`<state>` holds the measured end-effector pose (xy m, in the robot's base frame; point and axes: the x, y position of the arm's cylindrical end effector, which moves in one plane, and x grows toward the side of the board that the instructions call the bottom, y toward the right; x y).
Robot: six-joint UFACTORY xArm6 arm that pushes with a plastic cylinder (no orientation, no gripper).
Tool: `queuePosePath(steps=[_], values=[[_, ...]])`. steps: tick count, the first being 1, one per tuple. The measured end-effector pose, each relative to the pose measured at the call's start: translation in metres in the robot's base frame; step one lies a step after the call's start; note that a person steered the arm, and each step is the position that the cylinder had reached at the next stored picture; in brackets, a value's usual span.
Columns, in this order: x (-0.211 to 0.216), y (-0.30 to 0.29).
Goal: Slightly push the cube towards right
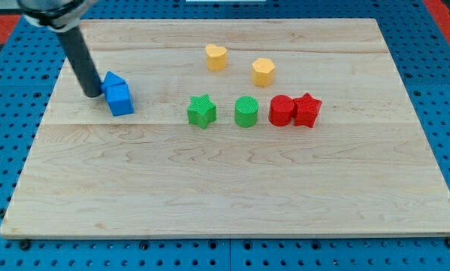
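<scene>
Camera view showed my tip at the view's left, just left of the blue cube, which touched a second blue block behind it; the arm carried no claw, only a rod. An off-centre push risked rotating the blue cube or dragging its neighbour towards the green star.

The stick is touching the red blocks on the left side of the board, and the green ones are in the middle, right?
Not quite. My tip is beside the blue blocks at the view's left, not the red ones. The camera view shows the two red blocks over on the right, far from it. The green blocks are in the middle, as you said.
</scene>
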<state>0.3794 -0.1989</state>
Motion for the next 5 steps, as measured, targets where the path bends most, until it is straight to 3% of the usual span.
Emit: queuePosePath(steps=[3, 4, 5], values=[[-0.034, 0.016], [-0.027, -0.024], [0.02, -0.013]])
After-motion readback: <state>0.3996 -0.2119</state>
